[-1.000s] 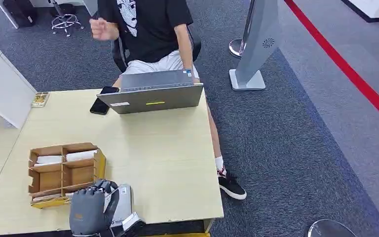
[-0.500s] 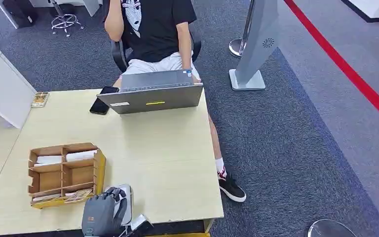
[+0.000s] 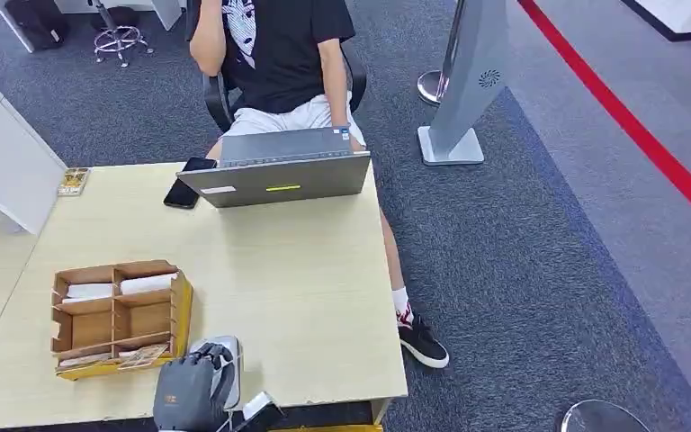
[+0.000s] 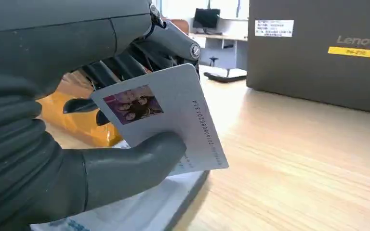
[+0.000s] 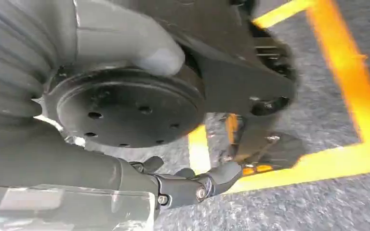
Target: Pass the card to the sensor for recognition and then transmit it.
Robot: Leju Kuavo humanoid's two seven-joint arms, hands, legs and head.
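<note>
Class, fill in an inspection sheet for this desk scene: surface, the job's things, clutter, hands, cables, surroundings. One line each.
Surface: light wooden table.
Job's things: card with a photo, pinched in the left hand over the white sensor at the table's near edge.
Clutter: cardboard organiser beside the sensor; laptop and black phone at the far edge.
Hands: left hand holds the card; right hand hangs over the floor, holding nothing, fingers apart.
Cables: nothing seen.
Surroundings: seated person behind the laptop; grey carpet, red barrier belt, grey stand.
</note>
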